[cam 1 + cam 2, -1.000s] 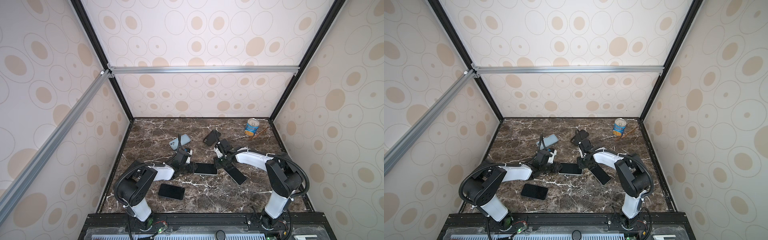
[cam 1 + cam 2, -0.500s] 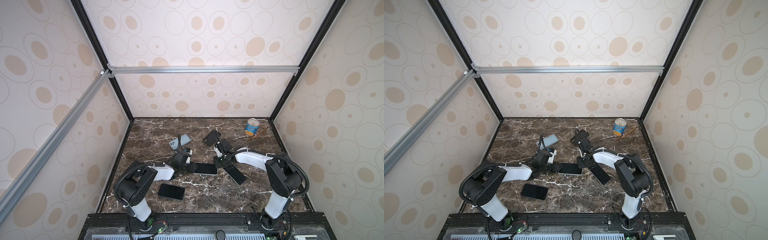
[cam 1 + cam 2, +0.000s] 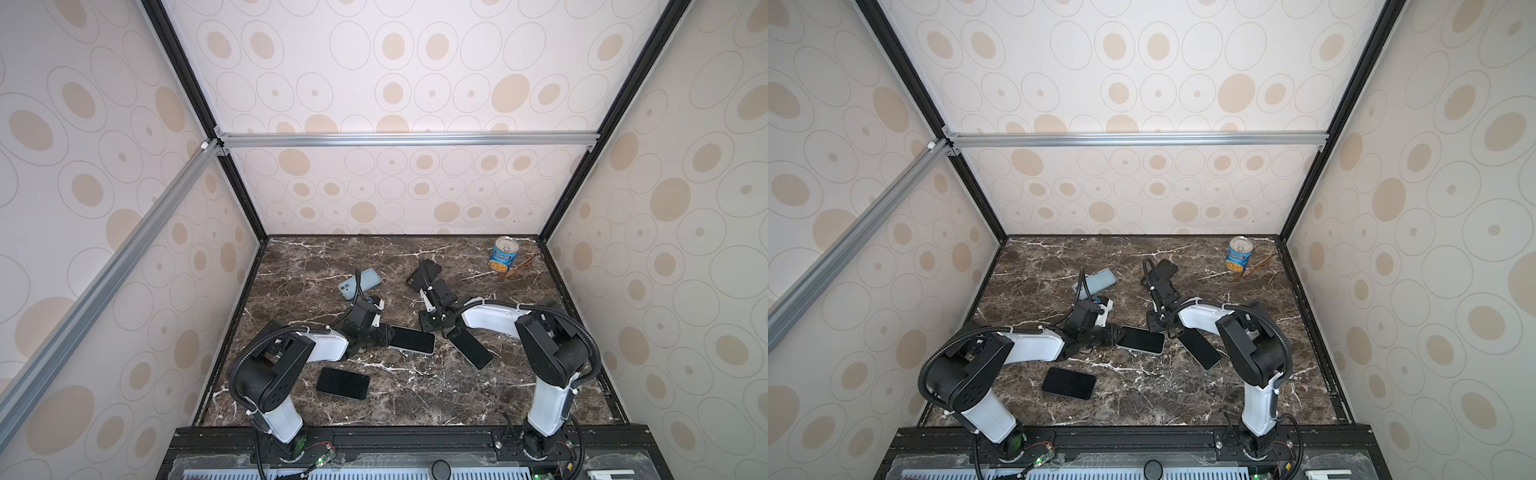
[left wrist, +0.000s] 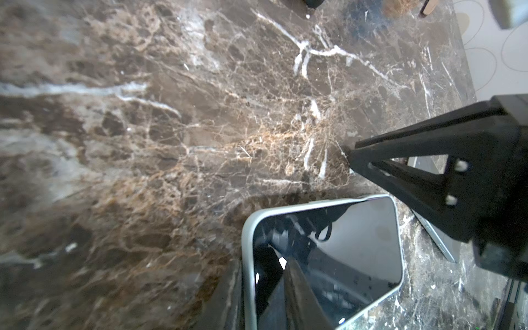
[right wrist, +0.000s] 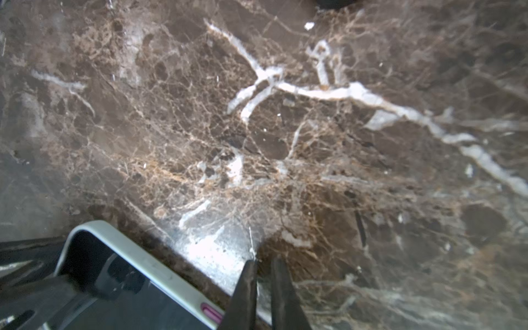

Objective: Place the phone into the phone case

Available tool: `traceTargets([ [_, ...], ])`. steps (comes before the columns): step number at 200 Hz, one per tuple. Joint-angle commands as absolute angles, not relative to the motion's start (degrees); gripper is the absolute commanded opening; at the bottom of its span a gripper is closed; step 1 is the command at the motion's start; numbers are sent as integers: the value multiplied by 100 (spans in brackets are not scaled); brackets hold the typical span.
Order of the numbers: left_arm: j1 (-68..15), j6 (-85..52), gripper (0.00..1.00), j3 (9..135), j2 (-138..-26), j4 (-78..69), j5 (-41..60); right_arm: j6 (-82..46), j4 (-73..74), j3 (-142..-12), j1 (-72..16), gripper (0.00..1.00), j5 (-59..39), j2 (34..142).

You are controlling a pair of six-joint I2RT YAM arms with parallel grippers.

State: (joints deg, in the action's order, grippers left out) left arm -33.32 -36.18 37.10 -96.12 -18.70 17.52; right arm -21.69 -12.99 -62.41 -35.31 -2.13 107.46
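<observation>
Centrally, glossy rounded-rectangle phone [image 3: 412, 340], pale rim, on veined marble [image 3: 415, 395].

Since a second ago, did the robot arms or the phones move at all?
The right arm and the white-rimmed phone moved slightly. The left gripper still pinches the end of the white-rimmed phone, and the right gripper now rests shut on the marble table beside it. The front black phone, the slanted black phone, the light blue phone and the corn can stayed put.
</observation>
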Motion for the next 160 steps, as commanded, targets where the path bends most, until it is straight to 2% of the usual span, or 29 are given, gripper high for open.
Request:
traceTargets([
  [1,-3318,-3636,27,3638,-9574,-1646,1630,-2142,-2863,-6036,-3621,15,-237,11241],
  [45,-3317,-3639,27,3634,-9536,-1644,1635,-1980,-3267,-7000,-3621,17,-322,11099],
  [64,-3320,-3617,27,3647,-9510,-1644,1625,-1878,-3314,-7239,-3617,22,-492,10979],
  [78,-3319,-3597,27,3680,-9501,-1644,1627,-1787,-3364,-7295,-3621,27,-517,10872],
  [107,-3317,-3603,27,3706,-9466,-1645,1627,-1727,-3493,-7172,-3619,28,-386,10565],
  [124,-3316,-3599,27,3715,-9457,-1644,1634,-1594,-3367,-6961,-3619,29,-672,10445],
  [147,-3319,-3554,28,3759,-9390,-1436,1580,-1283,-3108,-6640,-3639,41,-1062,10295],
  [160,-3320,-3518,28,3802,-9268,-1347,1504,-1006,-2988,-6509,-3661,59,-1243,10198],
])
